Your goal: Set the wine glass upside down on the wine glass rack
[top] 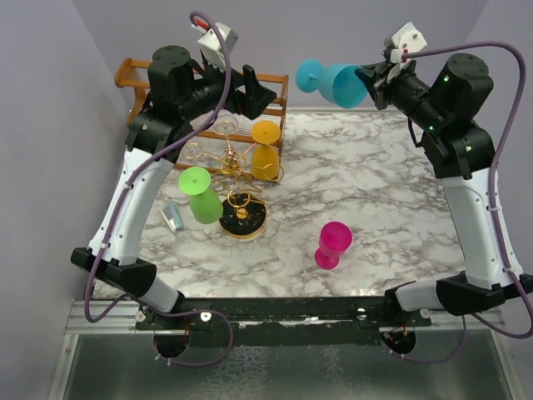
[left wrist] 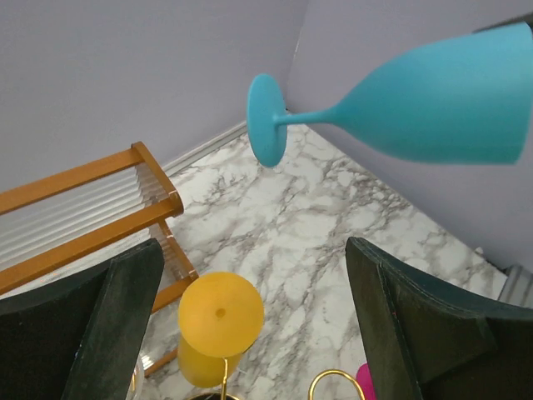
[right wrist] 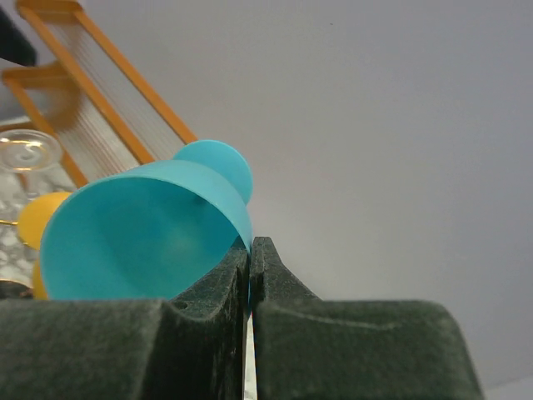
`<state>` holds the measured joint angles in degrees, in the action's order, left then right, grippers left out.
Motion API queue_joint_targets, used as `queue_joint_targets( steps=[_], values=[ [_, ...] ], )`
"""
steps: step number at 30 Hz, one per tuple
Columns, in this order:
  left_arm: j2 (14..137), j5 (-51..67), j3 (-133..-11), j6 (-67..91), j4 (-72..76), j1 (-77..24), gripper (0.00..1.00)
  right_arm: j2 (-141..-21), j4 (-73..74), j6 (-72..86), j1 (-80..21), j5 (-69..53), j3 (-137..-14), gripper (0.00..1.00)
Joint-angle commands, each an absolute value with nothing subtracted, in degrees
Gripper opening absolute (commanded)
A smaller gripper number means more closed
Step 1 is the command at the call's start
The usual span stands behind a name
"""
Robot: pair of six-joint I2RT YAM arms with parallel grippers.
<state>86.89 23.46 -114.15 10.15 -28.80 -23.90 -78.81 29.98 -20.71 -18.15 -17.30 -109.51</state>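
Jaws of the right gripper are pinched tight on the rim of the blue wine glass. The glass hangs sideways in the air above the far edge of the marble table, its foot pointing at the left gripper, which gapes wide just beside it. Below, the gold wine glass rack has a yellow glass and a green glass at its arms, both foot-up.

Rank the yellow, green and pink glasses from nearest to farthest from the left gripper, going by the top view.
1. Yellow glass, just below the left gripper in the picture.
2. Green glass, left of the gold rack.
3. Pink glass, on the table near its front edge.
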Motion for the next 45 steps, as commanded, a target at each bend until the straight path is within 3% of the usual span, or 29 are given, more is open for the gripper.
queue_joint_targets(
  steps=[1, 6, 14, 23, 33, 42, 45],
  values=[
    [88.24, 32.86, -113.69, 24.46, -22.6, -19.21, 0.92, -77.15, 31.87, -15.4, -17.7, -26.76, -111.1, 0.01],
    [87.84, 39.56, -107.26, 34.63, -15.51, -17.19, 0.91, -77.17, 32.39, -14.06, -17.31, -32.42, -110.33, 0.01],
    [89.0, 43.12, -104.16, 37.52, -12.67, -17.21, 0.81, -77.49, 32.45, -13.39, -17.31, -37.31, -109.33, 0.01],
    [90.69, 45.77, -102.31, 38.93, -12.13, -17.51, 0.48, -78.04, 32.27, -13.27, -17.31, -38.06, -108.96, 0.01],
    [91.75, 47.04, -102.13, 38.41, -12.65, -18.91, 0.39, -78.22, 32.0, -13.27, -17.31, -37.89, -108.24, 0.01],
    [92.65, 48.42, -102.03, 38.65, -12.96, -20.0, 0.2, -78.01, 31.74, -13.36, -17.31, -37.81, -107.39, 0.01],
    [92.81, 48.45, -102.36, 38.57, -12.92, -20.01, 0.08, -77.9, 31.73, -13.66, -17.31, -37.6, -106.63, 0.01]
  ],
)
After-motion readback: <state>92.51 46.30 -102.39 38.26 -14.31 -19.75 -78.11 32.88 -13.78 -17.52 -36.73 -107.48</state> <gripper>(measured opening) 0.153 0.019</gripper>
